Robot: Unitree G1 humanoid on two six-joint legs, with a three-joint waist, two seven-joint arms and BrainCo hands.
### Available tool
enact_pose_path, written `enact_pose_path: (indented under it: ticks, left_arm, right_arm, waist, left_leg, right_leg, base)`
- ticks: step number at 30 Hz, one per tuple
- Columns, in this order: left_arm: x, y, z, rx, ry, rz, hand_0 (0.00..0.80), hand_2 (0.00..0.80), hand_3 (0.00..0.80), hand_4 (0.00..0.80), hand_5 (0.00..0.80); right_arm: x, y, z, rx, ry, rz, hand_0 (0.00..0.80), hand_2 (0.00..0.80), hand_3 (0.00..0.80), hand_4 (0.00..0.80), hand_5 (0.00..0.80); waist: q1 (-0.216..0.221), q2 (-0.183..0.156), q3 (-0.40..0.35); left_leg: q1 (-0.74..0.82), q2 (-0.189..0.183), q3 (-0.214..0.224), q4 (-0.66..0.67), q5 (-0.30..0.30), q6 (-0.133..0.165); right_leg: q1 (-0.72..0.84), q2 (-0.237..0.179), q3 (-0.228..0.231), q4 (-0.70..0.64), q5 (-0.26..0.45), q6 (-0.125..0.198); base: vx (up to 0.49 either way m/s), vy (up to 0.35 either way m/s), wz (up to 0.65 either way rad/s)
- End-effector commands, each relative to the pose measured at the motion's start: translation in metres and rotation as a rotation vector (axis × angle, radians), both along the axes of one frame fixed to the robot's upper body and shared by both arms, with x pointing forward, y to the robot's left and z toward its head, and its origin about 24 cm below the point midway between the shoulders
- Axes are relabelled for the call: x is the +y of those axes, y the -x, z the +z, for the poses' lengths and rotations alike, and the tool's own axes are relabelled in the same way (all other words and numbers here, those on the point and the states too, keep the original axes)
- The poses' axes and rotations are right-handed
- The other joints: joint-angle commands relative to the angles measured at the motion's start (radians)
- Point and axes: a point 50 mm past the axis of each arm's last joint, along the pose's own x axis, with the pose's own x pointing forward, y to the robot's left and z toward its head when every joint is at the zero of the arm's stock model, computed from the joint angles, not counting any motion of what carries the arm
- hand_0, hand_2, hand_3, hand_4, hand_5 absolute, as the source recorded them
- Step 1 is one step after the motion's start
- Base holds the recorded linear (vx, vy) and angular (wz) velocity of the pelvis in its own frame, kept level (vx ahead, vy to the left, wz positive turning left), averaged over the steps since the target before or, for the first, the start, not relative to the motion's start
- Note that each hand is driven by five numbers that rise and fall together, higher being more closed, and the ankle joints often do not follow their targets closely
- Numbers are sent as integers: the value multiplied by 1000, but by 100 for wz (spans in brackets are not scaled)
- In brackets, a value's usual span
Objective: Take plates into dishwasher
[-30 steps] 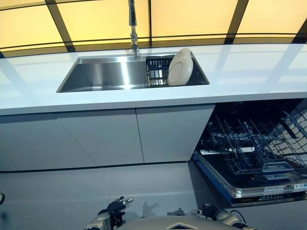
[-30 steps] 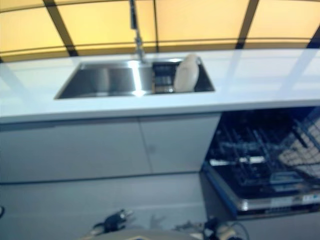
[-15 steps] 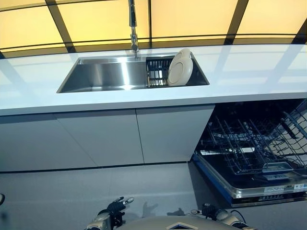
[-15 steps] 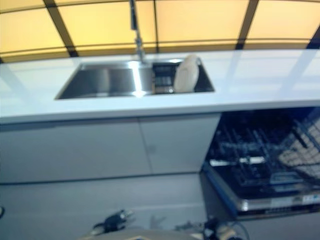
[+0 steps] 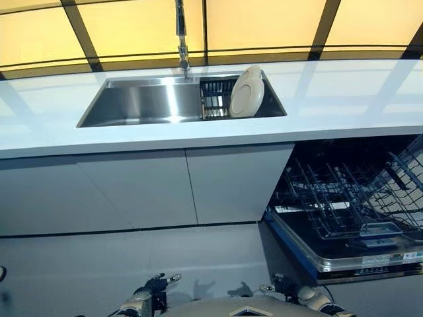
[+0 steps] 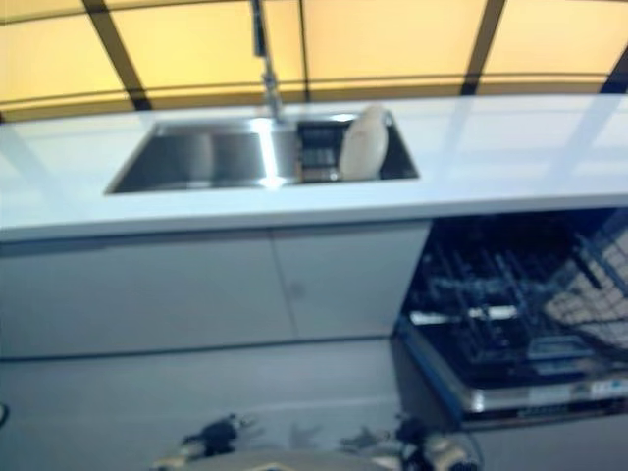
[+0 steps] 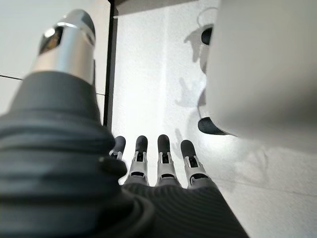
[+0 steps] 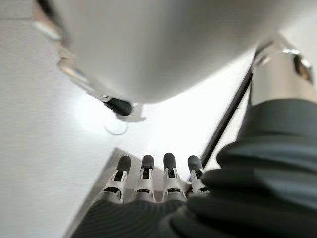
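A cream plate (image 5: pixel 247 92) stands nearly upright on its edge in a dark wire rack (image 5: pixel 215 99) at the right end of a stainless steel sink (image 5: pixel 142 102), with a gap between it and the sink's right wall; whether a second plate stands behind it cannot be told. The sink is set into a white tabletop (image 5: pixel 344 99), with a tall metal faucet (image 5: pixel 181 36) rising at its back edge in front of yellow panels crossed by dark bars. Below the tabletop are plain white cabinet doors (image 5: pixel 145 188), and to their right the dishwasher (image 5: pixel 350 218) stands open, its door (image 5: pixel 360 254) folded down and its wire lower rack (image 5: pixel 337 205) pulled out over it with nothing visible in it. A strip of small labels runs along the door's top edge, but the writing is too small to read. The left robot hand (image 7: pixel 158 163) hangs low near the grey floor (image 5: pixel 79 271), well apart from the plate, its fingers straight and side by side with the thumb apart, holding nothing. The right robot hand (image 8: pixel 153 176) is also low by the floor, fingers straight in a row and empty.
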Motion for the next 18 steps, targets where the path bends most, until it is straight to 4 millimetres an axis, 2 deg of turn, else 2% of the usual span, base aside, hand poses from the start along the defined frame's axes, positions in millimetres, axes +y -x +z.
enact_pose_path:
  ticks: [1,2,3,4,6,8,10,13,14,15,17,18]
  left_arm:
    - [13,-14,6,-56,-8,60,0,0,0,0,0]
    - [14,-14,6,-65,-4,71,0,0,0,0,0]
    - [14,-14,6,-76,-4,77,0,0,0,0,0]
    - [14,-15,7,-81,-2,81,0,0,0,0,0]
    - [12,-19,8,-89,-5,80,0,0,0,0,0]
    - [9,-19,7,-81,-2,78,0,0,0,0,0]
    - [4,-16,5,-75,11,78,0,0,0,0,0]
    - [3,-18,5,-102,17,141,0,0,0,0,0]
    - [3,-18,5,-102,17,141,0,0,0,0,0]
    - [6,-21,7,-113,3,139,0,0,0,0,0]
    - [11,-24,9,-121,-10,104,0,0,0,0,0]
    - [12,-26,9,-115,-14,86,0,0,0,0,0]
  right_arm:
    - [10,-33,14,-110,-50,88,0,0,0,0,0]
    - [10,-32,14,-105,-50,94,0,0,0,0,0]
    - [9,-30,14,-98,-53,94,0,0,0,0,0]
    - [8,-29,13,-97,-55,90,0,0,0,0,0]
    - [10,-30,13,-98,-67,80,0,0,0,0,0]
    - [14,-27,11,-86,-82,77,0,0,0,0,0]
    - [15,-24,10,-80,-84,73,0,0,0,0,0]
    - [17,-25,9,-79,-74,89,0,0,0,0,0]
    - [17,-25,9,-79,-74,89,0,0,0,0,0]
    - [17,-23,7,-70,-67,81,0,0,0,0,0]
    - [19,-22,8,-70,-84,83,0,0,0,0,0]
    - [22,-22,8,-71,-91,95,0,0,0,0,0]
  waist:
    - [42,-92,93]
    - [54,-85,102]
    - [66,-67,109]
    - [72,-55,114]
    - [94,-23,113]
    - [125,-22,105]
    - [136,-31,92]
    - [142,-41,75]
    - [142,-41,75]
    - [145,-48,67]
    - [148,-65,49]
    - [149,-72,43]
  left_leg:
    - [-228,-43,-58,408,194,84]
    - [-248,-76,-62,368,194,91]
    - [-261,-94,-50,289,214,86]
    - [-258,-94,-27,230,229,80]
    - [-272,-78,39,-3,277,61]
    - [-301,-75,51,-180,330,43]
    - [-328,-67,70,-197,321,41]
    - [-315,-58,85,-181,269,59]
    - [-315,-58,85,-181,269,59]
    - [-315,-53,96,-120,246,66]
    - [-316,-51,120,-53,197,81]
    - [-311,-57,118,-43,186,89]
  right_leg:
    - [40,-9,19,49,-4,-33]
    - [55,0,33,49,-13,-28]
    - [80,19,47,41,-31,-24]
    - [100,30,48,35,-43,-22]
    - [161,60,55,5,-70,-17]
    - [231,58,91,-23,-90,-10]
    - [267,42,105,-38,-109,-2]
    - [287,-4,109,-32,-138,24]
    - [287,-4,109,-32,-138,24]
    - [309,-27,88,-15,-166,35]
    - [318,-56,52,18,-171,62]
    - [317,-67,40,34,-164,72]
  base:
    - [125,-148,-32]
    - [223,-11,-41]
    - [286,44,-49]
    - [356,75,-37]
    - [464,91,-45]
    - [516,102,-42]
    - [395,142,-4]
    - [301,175,-19]
    - [319,141,14]
    - [333,129,28]
    - [445,150,17]
    - [356,104,-4]
